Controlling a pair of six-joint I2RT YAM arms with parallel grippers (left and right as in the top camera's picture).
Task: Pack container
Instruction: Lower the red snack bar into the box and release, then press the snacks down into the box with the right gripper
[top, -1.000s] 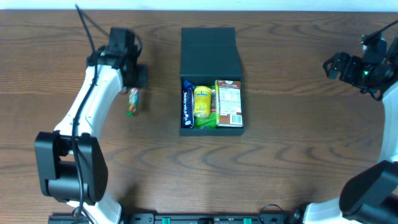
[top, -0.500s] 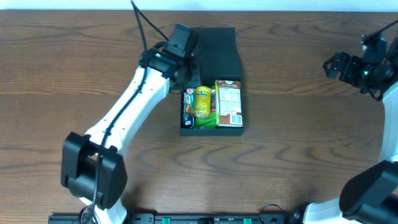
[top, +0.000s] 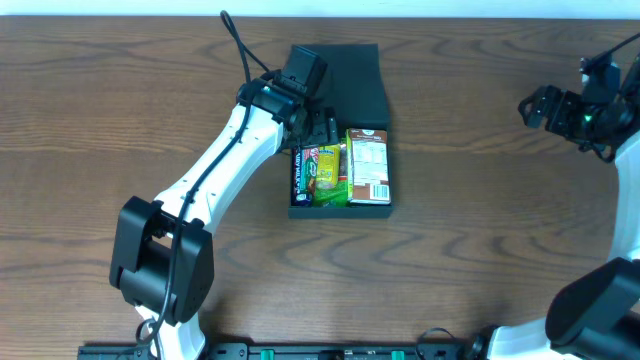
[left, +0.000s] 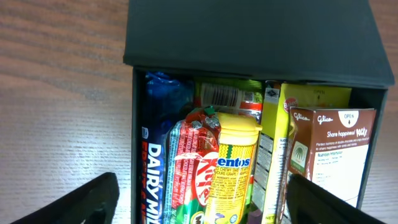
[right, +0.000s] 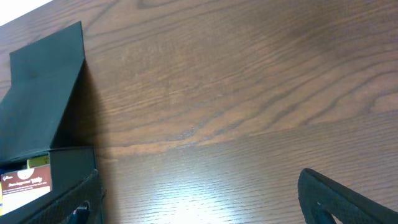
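Note:
The dark container sits mid-table with its lid hinged back. Inside stand a blue Dairy Milk bar, a yellow Mentos pack and a brown-and-white Glico box. A red-and-green KitKat packet lies on top of them, free of any fingers. My left gripper hangs open over the container's back half, its fingers wide on either side of the snacks. Far to the right, my right gripper is open over bare wood, holding nothing.
The right wrist view shows the container's lid and a corner of the Glico box at its left edge, with brown wooden table elsewhere. The left arm slants across the table from the front left.
The left arm carried the red-and-green packet from the table's left to the container. Its jaws have opened and the packet now rests on the snacks. The right arm stayed still.

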